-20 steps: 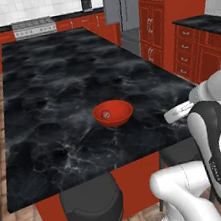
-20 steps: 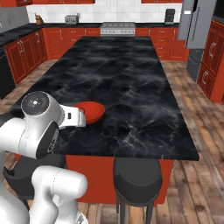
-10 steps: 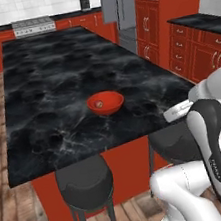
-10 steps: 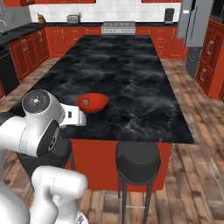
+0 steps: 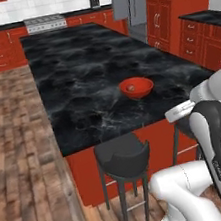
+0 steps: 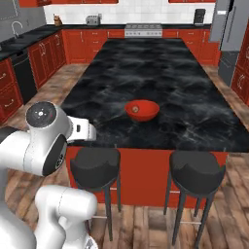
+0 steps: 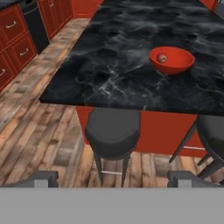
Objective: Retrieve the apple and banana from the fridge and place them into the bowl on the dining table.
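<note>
The bowl (image 5: 136, 87) is sitting right of centre in the left base view, on the black marble table (image 5: 77, 82), with the grey fridge (image 5: 128, 1) standing at the top.

In the right base view the bowl (image 6: 142, 110) is resting mid-frame near the table's near edge, above two dark stools (image 6: 96, 165).

In the hand view, the apple (image 7: 162, 57) is lying inside the bowl (image 7: 172, 60) at upper right; the claw (image 7: 113, 178) is hanging released, fingertips (image 7: 43, 178) spread wide along the bottom.

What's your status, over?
Claw open, empty. Apple in the bowl on the dining table. Two stools along the near edge.
</note>
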